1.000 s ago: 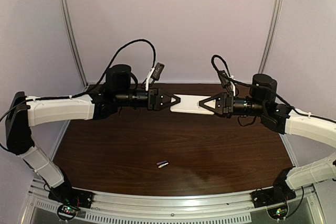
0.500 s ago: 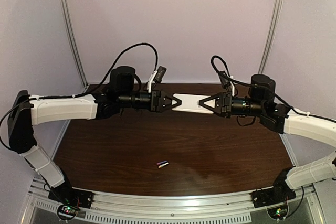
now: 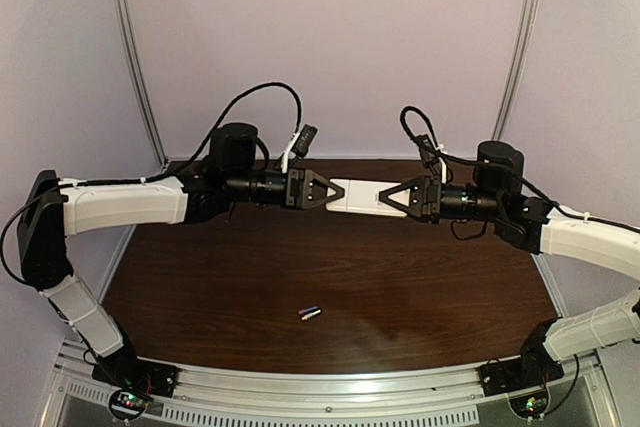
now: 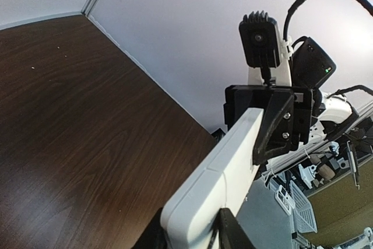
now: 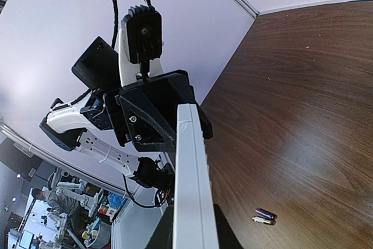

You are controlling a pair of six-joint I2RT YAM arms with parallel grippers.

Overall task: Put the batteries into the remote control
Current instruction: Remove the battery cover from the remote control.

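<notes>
The white remote control (image 3: 358, 196) is held in the air above the back of the table, between both grippers. My left gripper (image 3: 338, 192) is shut on its left end, my right gripper (image 3: 384, 197) on its right end. In the left wrist view the remote (image 4: 221, 173) runs from my jaws to the other gripper, with a seam across its plain back. In the right wrist view the remote (image 5: 189, 185) shows edge-on. Two small batteries (image 3: 311, 314) lie side by side on the table near the front; they also show in the right wrist view (image 5: 263, 217).
The dark wooden table (image 3: 400, 277) has walls at the back and sides and a metal rail (image 3: 330, 392) at the front. Cables loop above both wrists.
The left gripper has closed tighter on the remote. The batteries have not moved.
</notes>
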